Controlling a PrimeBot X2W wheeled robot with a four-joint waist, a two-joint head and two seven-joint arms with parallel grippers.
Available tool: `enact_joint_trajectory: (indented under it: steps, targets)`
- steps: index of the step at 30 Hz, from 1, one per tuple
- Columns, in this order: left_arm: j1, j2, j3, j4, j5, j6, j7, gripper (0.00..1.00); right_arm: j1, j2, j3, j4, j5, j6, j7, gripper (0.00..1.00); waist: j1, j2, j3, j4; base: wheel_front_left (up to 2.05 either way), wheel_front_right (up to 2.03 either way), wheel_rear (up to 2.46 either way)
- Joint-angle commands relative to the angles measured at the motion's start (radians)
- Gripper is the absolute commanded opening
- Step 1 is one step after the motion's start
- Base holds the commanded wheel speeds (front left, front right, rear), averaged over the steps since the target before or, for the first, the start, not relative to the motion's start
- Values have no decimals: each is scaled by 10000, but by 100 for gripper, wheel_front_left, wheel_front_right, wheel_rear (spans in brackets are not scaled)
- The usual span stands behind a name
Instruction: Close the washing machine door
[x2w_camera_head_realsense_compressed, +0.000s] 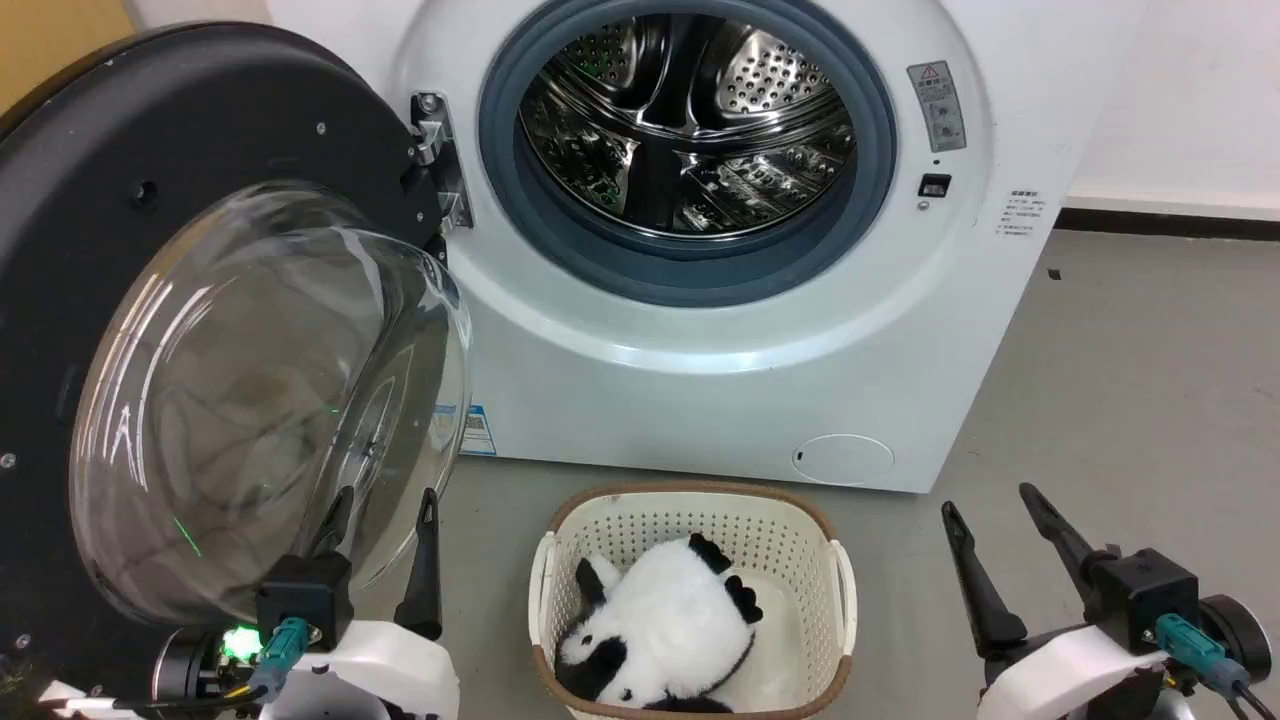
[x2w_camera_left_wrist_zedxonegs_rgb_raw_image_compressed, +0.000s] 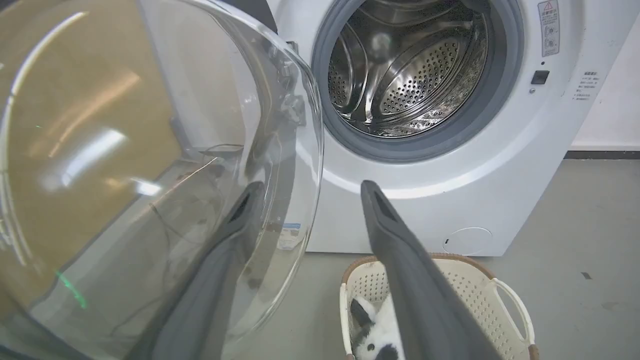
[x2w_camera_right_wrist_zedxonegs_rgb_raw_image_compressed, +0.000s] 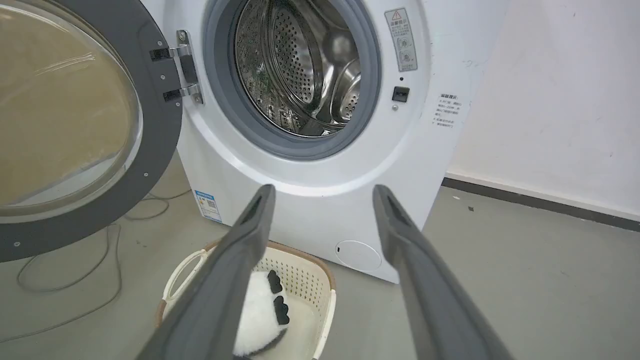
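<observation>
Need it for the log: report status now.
Left gripper open, by the door glass. Right gripper open, empty. Washing machine door wide open. Basket with plush panda on the floor before the washing machine.

I count one washing machine (x2w_camera_head_realsense_compressed: 700, 380) with one door (x2w_camera_head_realsense_compressed: 120, 180) on one hinge (x2w_camera_head_realsense_compressed: 435, 160). One basket (x2w_camera_head_realsense_compressed: 690, 505) stands on the floor (x2w_camera_head_realsense_compressed: 1120, 400), holding one stuffed panda (x2w_camera_head_realsense_compressed: 660, 620). I have two end effectors, my left end effector (x2w_camera_head_realsense_compressed: 387, 495) and my right end effector (x2w_camera_head_realsense_compressed: 986, 497), each with two fingers (x2w_camera_head_realsense_compressed: 975, 580). The machine's front carries one blue sticker (x2w_camera_head_realsense_compressed: 477, 430), one warning label (x2w_camera_head_realsense_compressed: 937, 105) and one printed label (x2w_camera_head_realsense_compressed: 1022, 212).
</observation>
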Motion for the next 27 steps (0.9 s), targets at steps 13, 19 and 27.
enact_joint_trajectory:
  steps: [13, 19, 27]
  targets:
    - [92, 2, 8, -4, -163, 114, -361, 100, 21, 7, -15, -71, 124, -2, -360, 100, 0, 0, -35, 484, 0, 0, 0]
    - [136, 3, 3, -33, -204, 146, -486, 100, 33, 8, 59, -89, 204, -2, -486, 100, 0, 0, -54, 808, 0, 0, 0]
    - [200, 3, -2, -64, -239, 210, -654, 100, 50, 10, 207, -109, 299, -3, -653, 100, 0, 0, -85, 1322, 0, 0, 0]
